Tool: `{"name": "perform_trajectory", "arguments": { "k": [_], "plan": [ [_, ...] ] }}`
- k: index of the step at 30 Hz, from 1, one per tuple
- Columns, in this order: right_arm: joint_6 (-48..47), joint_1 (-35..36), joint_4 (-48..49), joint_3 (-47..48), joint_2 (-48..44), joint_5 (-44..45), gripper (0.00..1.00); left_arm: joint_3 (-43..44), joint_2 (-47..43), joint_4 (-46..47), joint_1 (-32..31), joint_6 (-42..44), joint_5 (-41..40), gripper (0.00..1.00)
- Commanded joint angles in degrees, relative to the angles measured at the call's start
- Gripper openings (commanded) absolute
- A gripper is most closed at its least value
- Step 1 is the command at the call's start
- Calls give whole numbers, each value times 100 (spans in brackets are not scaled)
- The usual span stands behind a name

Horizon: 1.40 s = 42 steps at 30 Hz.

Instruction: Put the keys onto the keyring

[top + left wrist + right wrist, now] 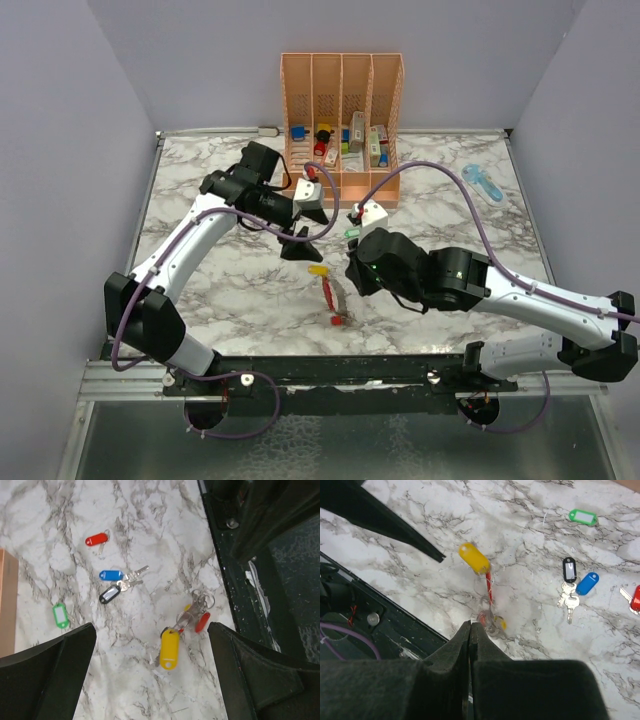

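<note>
So: right gripper shut away from the keyring, left gripper wide above it

The right gripper (470,625) has its fingers pressed together, tip hanging well above and to the side of the keyring (489,587). I cannot tell whether it pinches anything. The left gripper (151,626) is spread wide and holds nothing. The yellow-tag key (169,648) is in the air below the gap between its fingers, and the keyring is just beside it toward the right finger. Whether that key is already threaded is not clear.

The blue-tag key (110,574) and black-tag key (109,594) lie ahead of the left gripper, touching each other. The red-tag key (96,539) is farther ahead. The green tag (60,615) sits near the left finger.

Risks:
- A shut tip pushing on the ring would likely slide the whole cluster on smooth marble toward the bench edge.
- Blue and black are tangled, so grabbing one may drag the other along.
- The flat tags offer little to pinch, so fingers could slip off.
- Both arms crowd one spot, so a collision is possible.
</note>
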Motion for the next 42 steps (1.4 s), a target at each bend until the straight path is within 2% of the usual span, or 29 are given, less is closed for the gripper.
{"name": "perform_trajectory", "arguments": {
  "k": [1,6,10,11,13,14,16,17,21,25,29,34,42],
  "plan": [
    [-19,-2,-128,181,29,154,1,510,-6,-1273,-25,1011,1027,99],
    [-76,-3,-40,178,132,172,1,531,1,-1354,-188,1064,1160,99],
    [149,-2,68,-309,-28,336,1,436,-11,-1246,-63,1083,954,99],
    [274,-11,61,-471,-103,343,5,425,-13,-1252,69,1162,899,99],
    [662,-25,-79,-777,-219,626,30,392,-14,-1048,563,1040,1065,99],
    [887,-35,-192,-879,-251,688,40,356,-6,-971,875,944,1276,99],
    [1348,-100,-458,-1034,-231,699,51,264,6,-520,1403,537,1387,99],
    [1596,-180,-625,-1074,-169,663,52,217,-3,-128,1547,190,1302,99],
    [2084,-715,-1004,-1331,210,248,48,52,32,1267,1629,-1296,522,99],
    [1642,-1069,-160,-1727,328,-396,43,-89,67,2961,1621,-3430,-478,99],
    [1366,-1121,320,-1823,753,-816,37,-434,49,4144,1622,-5058,-817,99],
    [1162,-1121,735,-1804,1469,-1425,34,-984,29,4717,1622,-5703,-1099,99],
    [1052,-1121,792,-1717,1954,-1505,33,-1040,30,4573,1620,-5476,-1076,99]
  ]
}}
